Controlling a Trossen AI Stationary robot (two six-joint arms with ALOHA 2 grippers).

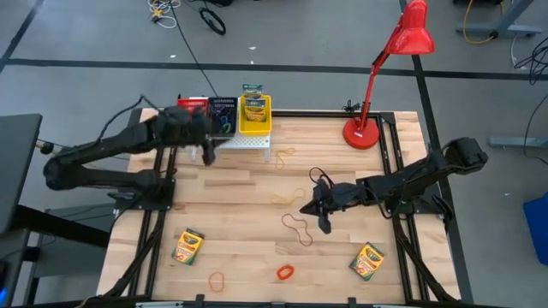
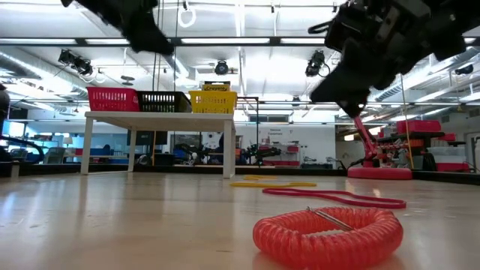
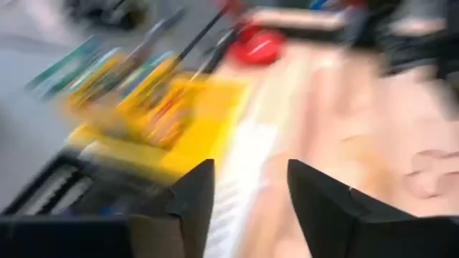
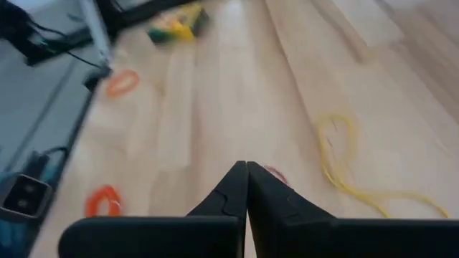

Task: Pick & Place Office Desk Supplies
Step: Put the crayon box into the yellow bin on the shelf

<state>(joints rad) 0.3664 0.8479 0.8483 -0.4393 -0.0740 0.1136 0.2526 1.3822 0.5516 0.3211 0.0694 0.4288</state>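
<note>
From above, the yellow bin (image 1: 255,115) on the white perforated stand (image 1: 250,142) serves as the landmark. A crayon box (image 1: 253,108) lies in that bin, its long axis running away from the table's front edge. The left gripper (image 1: 205,150) hovers just beside the stand, on the side of the black bin (image 1: 223,116). The red desk lamp (image 1: 396,51) stands well to the bin's right. Toward the front edge lie two more crayon boxes — one (image 1: 187,245) tilted at front left, one (image 1: 367,261) tilted at front right — with a long red rubber band (image 1: 297,228) and an orange loop (image 1: 285,272) between them. The right gripper (image 1: 322,213) hangs mid-table, just beside that red band.

At table height, the orange coiled loop (image 2: 327,234) lies nearest, the red band (image 2: 337,197) stretching sideways behind it.

The left wrist view shows its fingers (image 3: 192,197) standing apart, nothing between them, the yellow bin (image 3: 193,129) ahead.

The right wrist view shows its fingers (image 4: 233,190) pressed together, holding nothing — a yellow rubber band (image 4: 344,168) lies beside them on the wood.
</note>
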